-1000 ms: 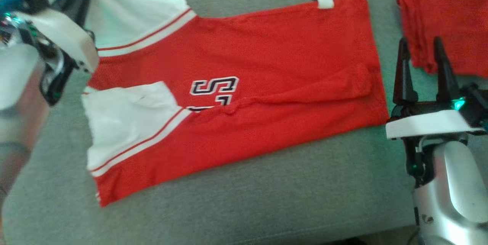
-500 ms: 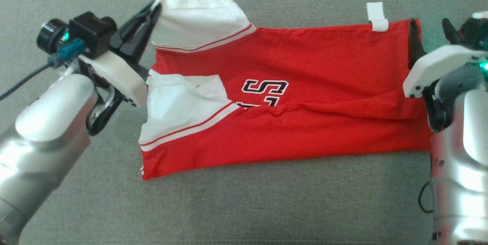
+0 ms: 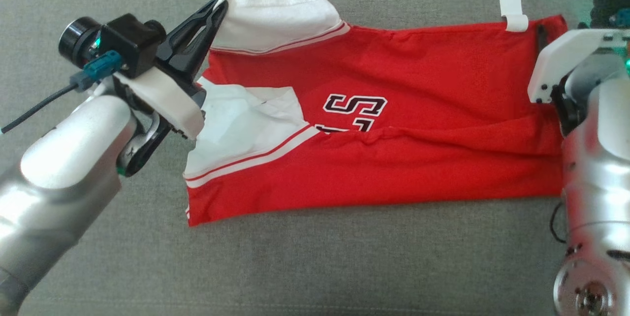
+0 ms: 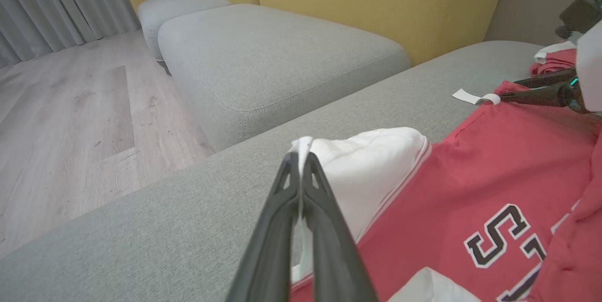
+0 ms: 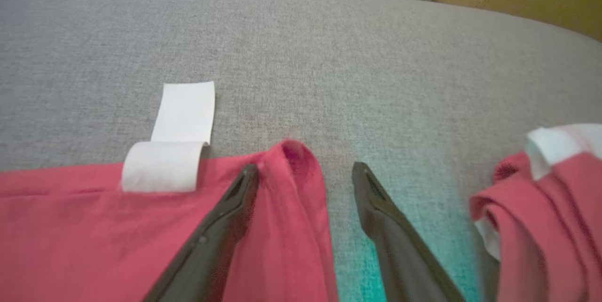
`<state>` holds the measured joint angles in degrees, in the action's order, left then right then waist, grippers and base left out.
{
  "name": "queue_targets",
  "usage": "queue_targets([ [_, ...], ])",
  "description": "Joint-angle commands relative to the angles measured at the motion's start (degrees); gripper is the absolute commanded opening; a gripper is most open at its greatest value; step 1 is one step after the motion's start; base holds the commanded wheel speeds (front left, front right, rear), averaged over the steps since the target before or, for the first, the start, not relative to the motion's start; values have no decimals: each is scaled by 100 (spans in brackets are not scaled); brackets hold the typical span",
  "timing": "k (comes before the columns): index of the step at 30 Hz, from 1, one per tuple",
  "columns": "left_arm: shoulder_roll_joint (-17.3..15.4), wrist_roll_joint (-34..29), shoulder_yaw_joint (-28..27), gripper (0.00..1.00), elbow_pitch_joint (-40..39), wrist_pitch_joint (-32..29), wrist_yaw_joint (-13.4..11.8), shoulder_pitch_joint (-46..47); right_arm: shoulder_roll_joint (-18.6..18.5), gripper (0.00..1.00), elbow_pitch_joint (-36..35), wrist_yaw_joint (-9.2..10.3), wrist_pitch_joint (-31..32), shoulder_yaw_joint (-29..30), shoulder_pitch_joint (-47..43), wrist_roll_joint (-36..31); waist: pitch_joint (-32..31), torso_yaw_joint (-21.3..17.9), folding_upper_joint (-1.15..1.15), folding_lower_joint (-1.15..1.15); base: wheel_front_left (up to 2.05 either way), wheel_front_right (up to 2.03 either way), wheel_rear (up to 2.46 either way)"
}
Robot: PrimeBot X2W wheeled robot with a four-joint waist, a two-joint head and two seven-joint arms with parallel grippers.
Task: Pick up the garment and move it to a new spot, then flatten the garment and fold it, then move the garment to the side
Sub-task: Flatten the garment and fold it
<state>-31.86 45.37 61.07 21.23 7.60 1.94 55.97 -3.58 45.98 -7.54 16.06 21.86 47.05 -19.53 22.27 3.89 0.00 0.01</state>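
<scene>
The red jersey [image 3: 393,158] is laid lengthwise on the grey sofa cushion [image 3: 315,267]. Its white sleeve [image 3: 275,20] is clamped at the edge by the left gripper [image 3: 220,7]. The hem corner beside the white tag [image 5: 174,147] is straddled by the right gripper [image 5: 305,170], whose fingers are spread apart.

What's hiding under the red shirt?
The red shirt lies on the grey cushion, which shows around its edges. Whatever sits directly beneath is covered, so I cannot tell.
</scene>
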Motion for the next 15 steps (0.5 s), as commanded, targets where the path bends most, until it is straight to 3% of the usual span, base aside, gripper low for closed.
queue_targets([
  [1, -280, 19, -258, 0, -181, -31, -57, 199, -13, 100, 106, 5, -68, -12, 167, -229, 56, 19, 0, -1, 0, 0, 0],
  [4, -277, 42, -266, 0, -240, -33, -93, 184, -64, 100, 405, 5, -184, 161, 253, -433, 48, 44, 0, -1, 0, 0, 0],
  [5, -282, 46, -261, 0, -244, -43, -103, 175, -63, 17, 489, 5, -225, 231, 285, -472, 38, 46, 0, -1, 0, 0, 0],
  [6, -292, 49, -256, 0, -243, -58, -113, 170, -60, 0, 554, 5, -301, 276, 336, -500, 33, 44, 0, -1, 0, 0, 0],
  [15, -436, 115, -331, 0, -67, -79, -241, 142, 14, 0, 1151, 5, -1450, 118, 873, -29, -145, -133, 0, -1, 0, 0, 0],
])
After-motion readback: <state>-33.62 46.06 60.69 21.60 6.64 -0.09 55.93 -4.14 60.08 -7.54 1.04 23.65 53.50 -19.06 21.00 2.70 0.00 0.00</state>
